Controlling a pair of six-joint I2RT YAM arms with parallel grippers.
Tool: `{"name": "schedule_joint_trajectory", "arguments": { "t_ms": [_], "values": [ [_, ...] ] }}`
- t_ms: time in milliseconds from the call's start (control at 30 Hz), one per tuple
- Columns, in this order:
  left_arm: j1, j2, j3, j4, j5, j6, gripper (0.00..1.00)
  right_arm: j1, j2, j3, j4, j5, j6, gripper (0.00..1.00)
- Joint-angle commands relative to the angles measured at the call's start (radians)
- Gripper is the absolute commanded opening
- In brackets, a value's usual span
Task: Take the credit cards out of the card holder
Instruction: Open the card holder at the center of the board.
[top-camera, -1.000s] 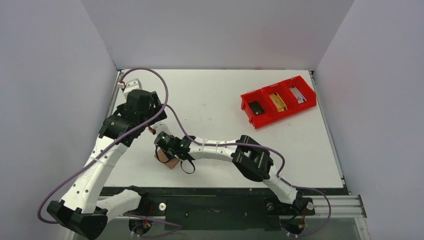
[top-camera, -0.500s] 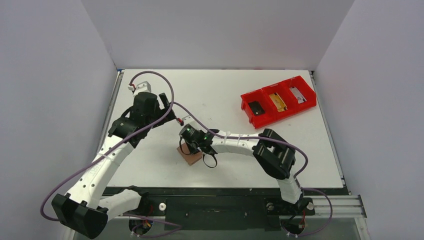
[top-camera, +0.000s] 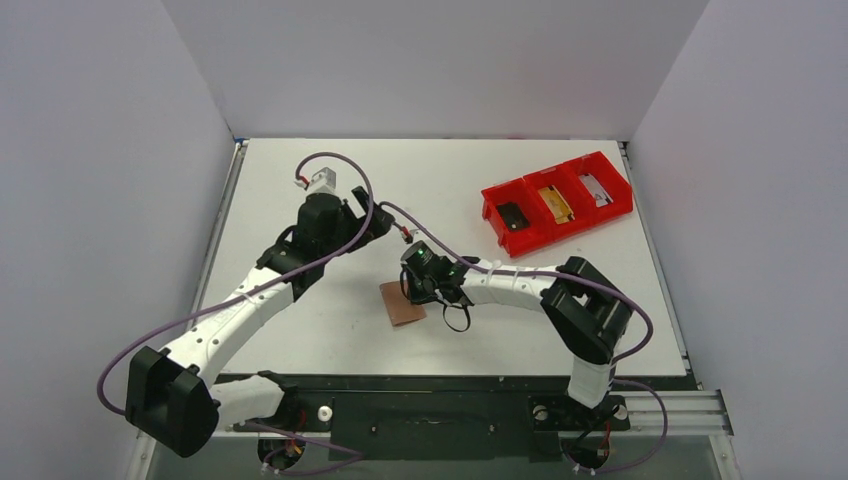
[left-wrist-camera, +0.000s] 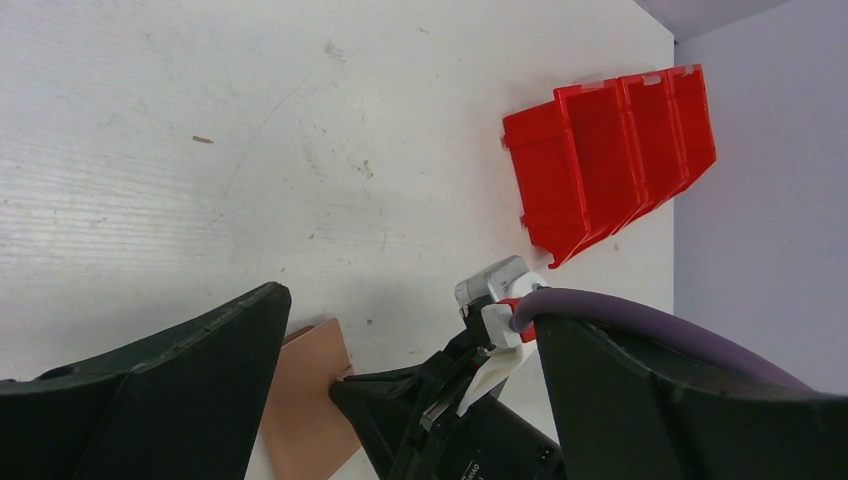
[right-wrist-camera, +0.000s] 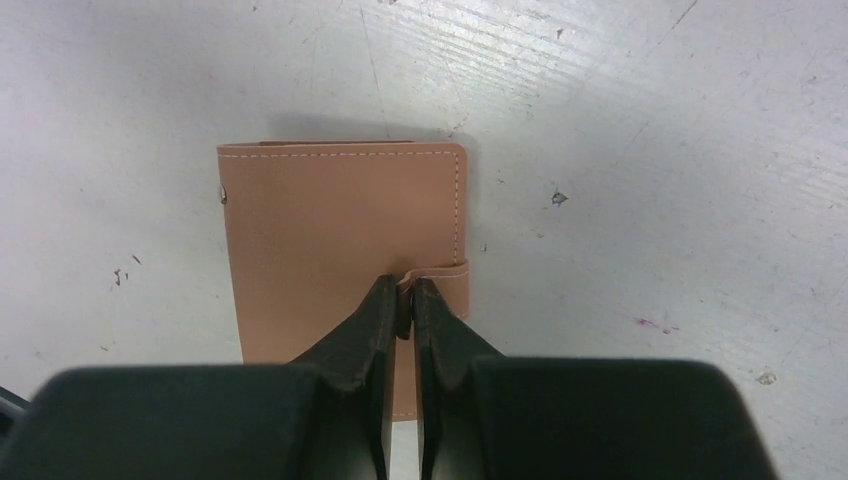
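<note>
Free table around card holder, apparently; tray distant.

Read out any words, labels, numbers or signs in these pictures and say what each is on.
Nothing is clearly readable.
Right hand: faint pale print on its black casing, left wrist view, too blurred to read.
Card holder: plain, no lettering.
Red tray: contents too small to show labels.

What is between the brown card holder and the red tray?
In the top view, the right gripper sits by the card holder, its fingers pinching the tab. Past it, only bare table reaches the red tray.
</note>
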Motion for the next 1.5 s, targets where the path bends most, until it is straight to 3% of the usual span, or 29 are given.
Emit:
{"name": "schedule_joint_trajectory", "arguments": {
  "t_ms": [0, 333, 567, 867, 1267, 1467],
  "values": [
    [0.037, 0.013, -0.067, -0.217, -0.120, 0.019, 0.89, -0.040, -0.055, -0.047, -0.015, 0.106, 0.034, 0.00],
    [0.148, -0.176, -0.028, -0.189, -0.117, 0.022, 0.89, -0.043, -0.036, -0.073, -0.001, 0.112, 0.035, 0.00],
    [0.156, -0.259, -0.044, -0.136, -0.012, 0.079, 0.89, -0.061, -0.029, -0.068, -0.003, 0.110, 0.041, 0.00],
    [0.127, -0.117, -0.129, -0.170, 0.013, 0.071, 0.88, -0.073, -0.116, -0.045, -0.020, 0.061, 0.058, 0.00],
    [-0.109, 0.128, -0.167, -0.062, -0.033, 0.021, 0.87, -0.084, -0.254, -0.041, -0.115, 0.095, 0.100, 0.00],
    [-0.136, 0.192, -0.153, -0.024, -0.003, 0.016, 0.84, -0.079, -0.310, -0.035, -0.140, 0.092, 0.105, 0.00]
  ]
}}
